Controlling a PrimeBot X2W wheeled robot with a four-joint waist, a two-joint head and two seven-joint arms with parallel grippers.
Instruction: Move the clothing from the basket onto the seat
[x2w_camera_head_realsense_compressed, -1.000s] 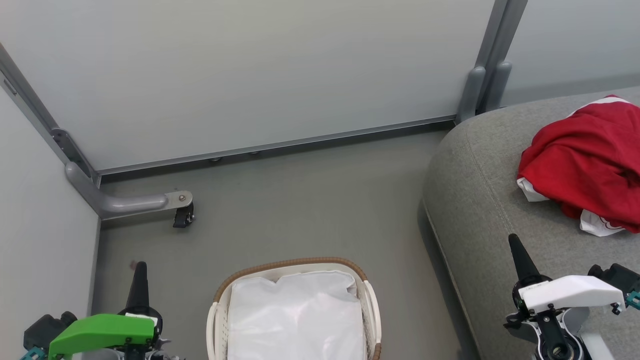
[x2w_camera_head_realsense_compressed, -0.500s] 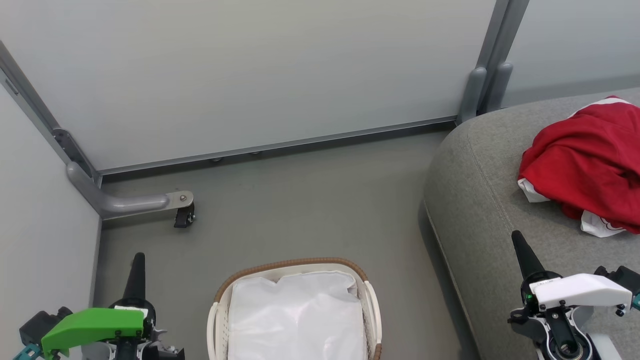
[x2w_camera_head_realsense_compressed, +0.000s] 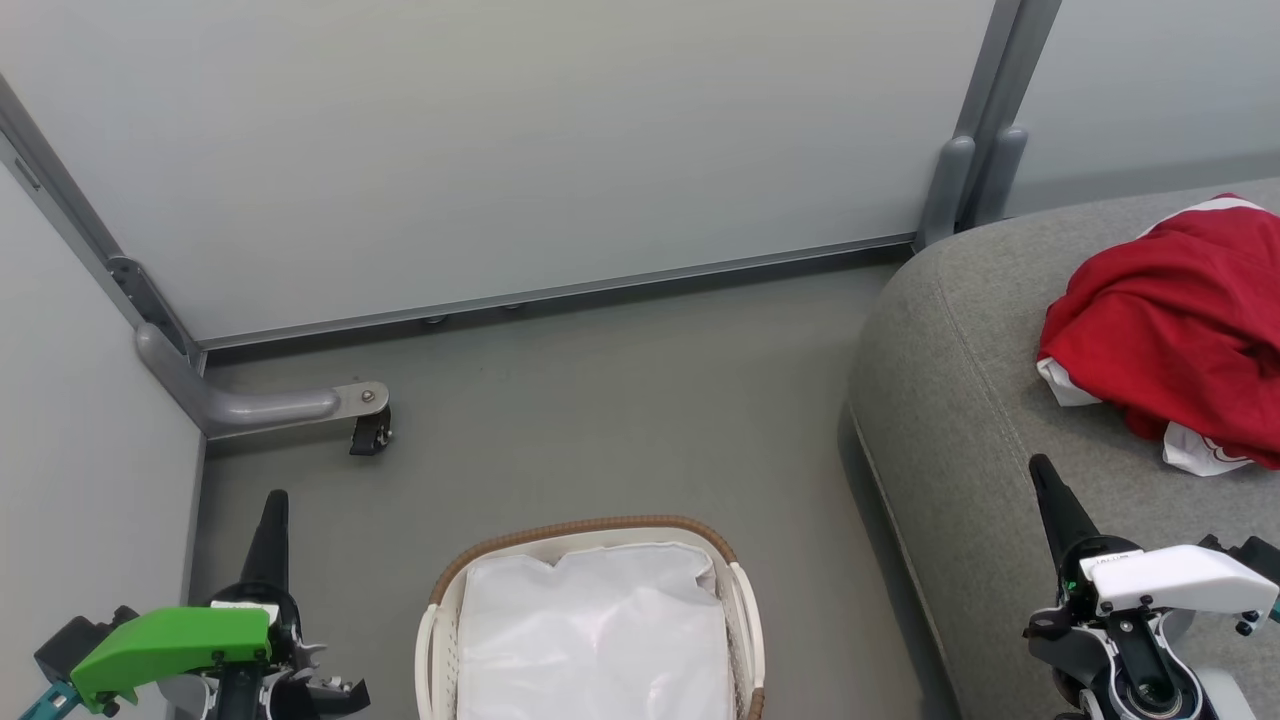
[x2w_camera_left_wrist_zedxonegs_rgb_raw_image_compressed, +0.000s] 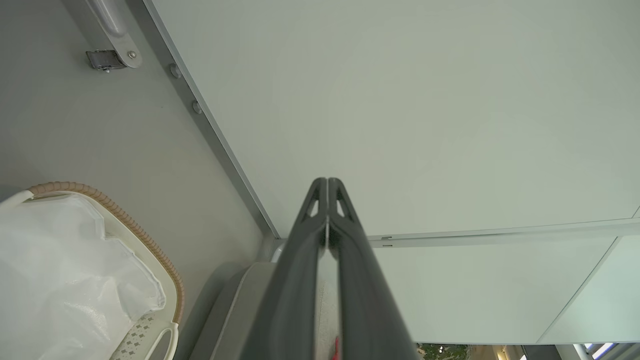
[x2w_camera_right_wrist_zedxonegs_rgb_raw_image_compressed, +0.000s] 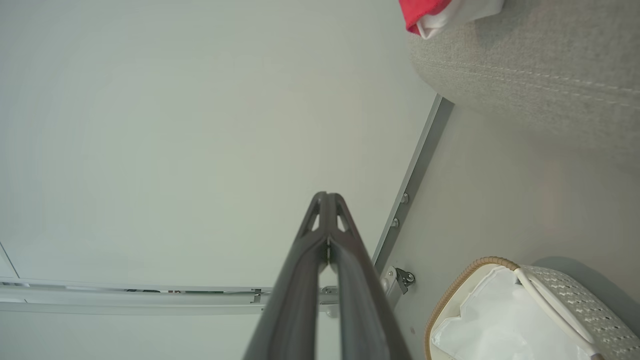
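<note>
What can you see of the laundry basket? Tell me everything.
The basket is an oval of white perforated plastic with a brown woven rim and white side handles. It stands upright on the grey floor, left of the seat and apart from it. A crumpled white liner lies inside.

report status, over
Shut and empty: left hand, right hand. Red clothing lying on seat. In basket: white liner, no red. No obstruction seen.

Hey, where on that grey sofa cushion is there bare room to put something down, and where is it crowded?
The grey woven sofa cushion is bare from its rounded left edge across to the bright red crumpled garments, and in front of them toward the right gripper. Its far right side is crowded by those garments.
</note>
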